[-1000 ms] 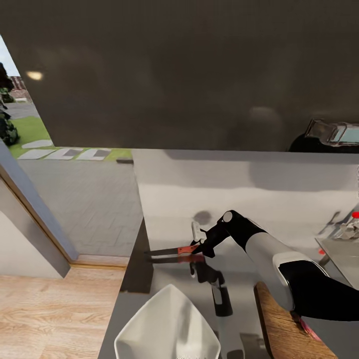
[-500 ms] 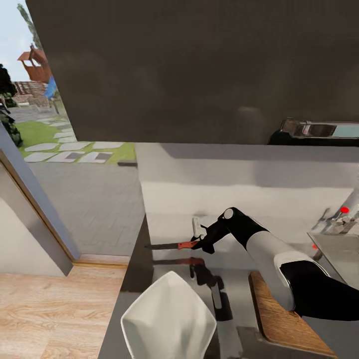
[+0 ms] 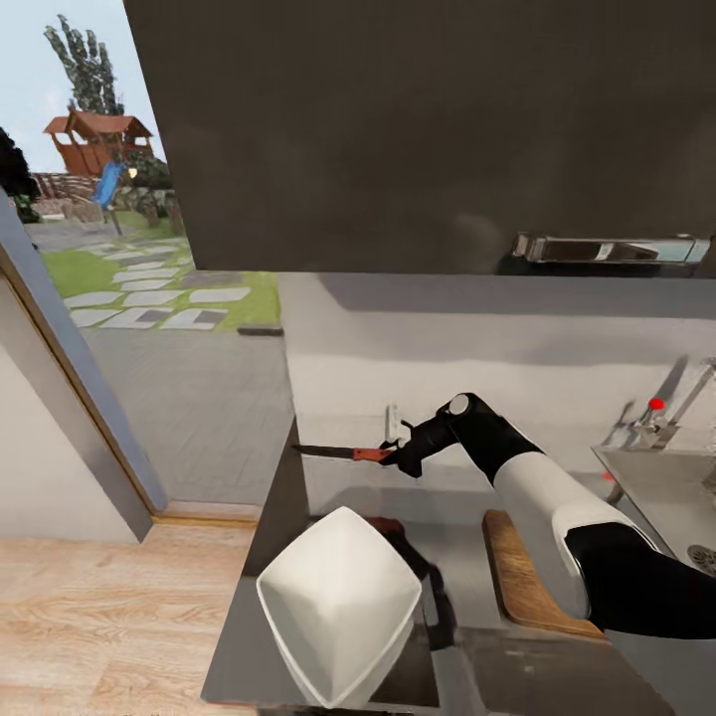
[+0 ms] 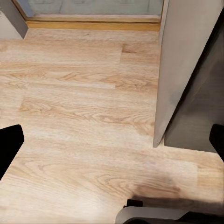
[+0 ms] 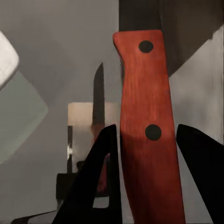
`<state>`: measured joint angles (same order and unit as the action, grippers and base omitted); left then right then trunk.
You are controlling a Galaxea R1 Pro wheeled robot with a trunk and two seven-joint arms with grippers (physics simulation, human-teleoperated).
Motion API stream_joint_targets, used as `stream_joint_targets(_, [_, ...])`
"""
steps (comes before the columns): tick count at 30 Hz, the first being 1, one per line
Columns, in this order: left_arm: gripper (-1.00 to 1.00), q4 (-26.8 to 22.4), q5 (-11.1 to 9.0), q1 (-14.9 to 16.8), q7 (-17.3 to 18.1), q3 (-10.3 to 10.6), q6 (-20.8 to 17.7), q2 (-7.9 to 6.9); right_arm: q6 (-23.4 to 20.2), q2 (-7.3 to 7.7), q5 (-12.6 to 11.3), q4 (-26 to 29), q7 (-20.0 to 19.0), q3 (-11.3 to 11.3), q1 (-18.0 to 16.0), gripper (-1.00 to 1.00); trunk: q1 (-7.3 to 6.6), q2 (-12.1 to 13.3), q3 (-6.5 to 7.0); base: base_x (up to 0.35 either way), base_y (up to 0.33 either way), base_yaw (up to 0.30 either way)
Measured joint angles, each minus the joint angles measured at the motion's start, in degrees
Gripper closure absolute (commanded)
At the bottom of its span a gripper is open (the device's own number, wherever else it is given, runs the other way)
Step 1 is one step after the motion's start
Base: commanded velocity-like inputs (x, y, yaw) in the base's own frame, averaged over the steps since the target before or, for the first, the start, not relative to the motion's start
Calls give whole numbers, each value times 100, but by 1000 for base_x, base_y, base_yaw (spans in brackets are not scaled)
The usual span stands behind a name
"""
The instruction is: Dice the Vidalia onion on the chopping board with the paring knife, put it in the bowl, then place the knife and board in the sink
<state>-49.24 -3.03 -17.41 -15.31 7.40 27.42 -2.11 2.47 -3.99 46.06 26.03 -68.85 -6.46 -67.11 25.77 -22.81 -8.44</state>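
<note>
My right gripper (image 3: 395, 456) is clamped on the paring knife (image 3: 341, 453), held level above the countertop (image 3: 467, 557), beyond the white bowl (image 3: 338, 600). The chopping board (image 3: 522, 587) lies beside my arm. My left gripper's (image 4: 112, 140) fingers are spread over wooden floor (image 4: 79, 107).
</note>
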Motion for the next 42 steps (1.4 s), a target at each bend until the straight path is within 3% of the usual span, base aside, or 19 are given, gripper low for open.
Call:
stream_joint_targets(3, [-100, 0, 0, 0, 0, 0, 0, 0, -35, 4, -3, 135, 305, 85, 0, 100, 0, 0, 26, -206, 0, 0])
stream_joint_targets(5, [-100, 2, 0, 0, 0, 0, 0, 0, -109, 10, 2, 171, 564, 304, 0, 100, 0, 0, 42, -207, 0, 0])
stream_joint_targets(6, [-100, 4, 0, 0, 0, 0, 0, 0, -159, 15, 7, 186, 783, 560, 0, 100, 0, 0, 51, -207, 0, 0])
stream_joint_targets(10, [-100, 7, 0, 0, 0, -1, 0, 0, -223, 137, 7, 259, 909, 911, 0, 100, 0, 0, 86, -207, 0, 0])
stream_joint_targets(15, [-100, 15, 0, 0, 0, -1, 0, 0, -239, 256, 1, 354, 949, 1162, 1, 100, 0, 0, 131, -207, 0, 0])
stream_joint_targets(22, [-100, 11, 0, 0, 0, -1, 0, 0, -248, 289, 2, 361, 1120, 1193, 1, 100, 0, 1, 196, -205, 0, 0])
stream_joint_targets(27, [-100, 15, 0, 0, 0, 0, 0, 0, -239, 384, 13, 332, 1667, 1206, 13, 100, -1, 1, 242, -160, 0, 0])
stream_joint_targets(36, [-100, 31, 1, 1, 0, 1, 0, 0, -238, 428, 3, 296, 2562, 1208, 45, 100, -1, 1, 319, -137, -81, -124])
stream_joint_targets(40, [-100, 26, 5, 1, 0, 2, 0, 18, -238, 441, -4, 289, 2686, 1248, 52, 100, -1, 1, 345, -135, -173, -240])
stream_joint_targets(42, [-100, 32, 9, 1, 0, 2, 0, 83, -234, 451, -8, 276, 2709, 1372, 77, 100, -1, 1, 358, -136, -176, -244])
